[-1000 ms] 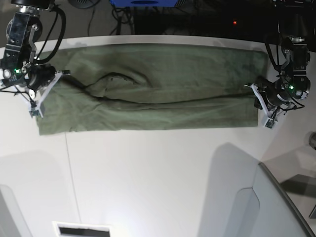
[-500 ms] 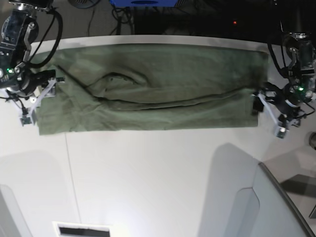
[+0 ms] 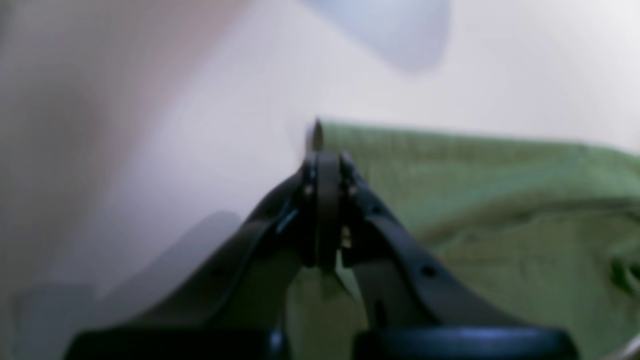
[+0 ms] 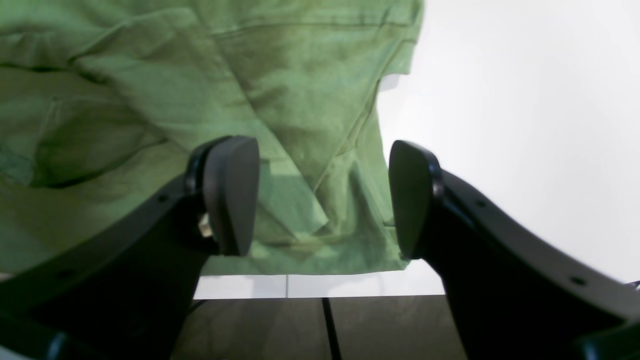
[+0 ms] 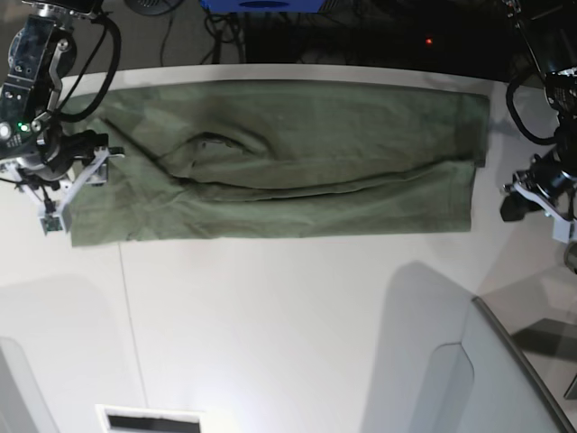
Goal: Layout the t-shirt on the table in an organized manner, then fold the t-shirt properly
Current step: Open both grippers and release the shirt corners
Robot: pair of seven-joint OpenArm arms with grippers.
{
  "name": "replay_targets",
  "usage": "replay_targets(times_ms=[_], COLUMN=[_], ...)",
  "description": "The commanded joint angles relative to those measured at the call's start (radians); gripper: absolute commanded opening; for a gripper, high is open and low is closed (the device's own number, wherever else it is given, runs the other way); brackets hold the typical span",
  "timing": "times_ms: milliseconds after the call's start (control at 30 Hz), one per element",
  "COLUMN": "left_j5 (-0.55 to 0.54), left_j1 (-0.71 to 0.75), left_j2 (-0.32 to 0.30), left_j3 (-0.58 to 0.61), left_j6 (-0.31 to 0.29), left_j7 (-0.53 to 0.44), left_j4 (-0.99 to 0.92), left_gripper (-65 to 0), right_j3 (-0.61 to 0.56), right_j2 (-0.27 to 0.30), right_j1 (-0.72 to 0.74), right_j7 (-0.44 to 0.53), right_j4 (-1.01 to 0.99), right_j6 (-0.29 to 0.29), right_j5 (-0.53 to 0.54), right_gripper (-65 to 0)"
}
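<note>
While the t-shirt (image 5: 288, 162) lies folded lengthwise along the far table (image 5: 288, 325), my left gripper (image 3: 327, 150) is closed empty, right gripper (image 4: 322, 200) wide; soft, limp cloth, best pinched at end corners.

T-shirt (image 5: 297, 162) matt wrinkly cloth; table (image 5: 270, 325) smooth, glossy.

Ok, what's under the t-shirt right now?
Only the white table shows around the t-shirt, which lies spread flat on it. The shirt is folded over itself lengthwise, so its lower layer and the tabletop beneath are covered. Nothing bulges to suggest anything hidden.
</note>
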Motion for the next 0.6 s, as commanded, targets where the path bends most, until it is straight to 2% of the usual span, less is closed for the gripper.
replay_targets(times_ms=[0, 167, 233, 300, 367, 500, 567], left_j5=[-0.031, -0.031, -0.025, -0.017, 0.047, 0.247, 0.323], left_j1=[-0.013, -0.006, 0.017, 0.049, 0.074, 0.082, 0.088], left_j2=[-0.021, -0.018, -0.018, -0.018, -0.014, 0.019, 0.036], left_j3=[-0.006, -0.006, -0.006, -0.006, 0.000, 0.001, 0.000], left_j6=[-0.013, -0.013, -0.013, -0.013, -0.013, -0.013, -0.013], left_j7=[-0.023, -0.024, -0.033, -0.104, -0.220, -0.362, -0.375], left_j4=[-0.008, -0.080, -0.087, -0.080, -0.076, -0.074, -0.057], left_gripper=[-65.0, -65.0, -65.0, -65.0, -65.0, -65.0, -65.0], right_j3=[0.001, -0.002, -0.056, -0.140, -0.220, -0.418, -0.512], right_j2=[0.008, 0.006, 0.009, 0.012, 0.006, 0.006, 0.006], right_j1=[0.011, 0.004, -0.014, -0.025, -0.015, 0.044, 0.075], right_j7=[0.019, 0.011, 0.019, 0.019, 0.019, 0.019, 0.013], right_j4=[0.015, 0.020, 0.026, 0.040, 0.040, 0.037, 0.035], right_j6=[0.001, 0.004, 0.020, 0.046, 0.049, 0.049, 0.049], right_j5=[0.002, 0.002, 0.002, 0.002, 0.002, 0.002, 0.002], right_gripper=[-26.1, -26.1, -26.1, -27.0, -35.3, -64.1, -63.9])
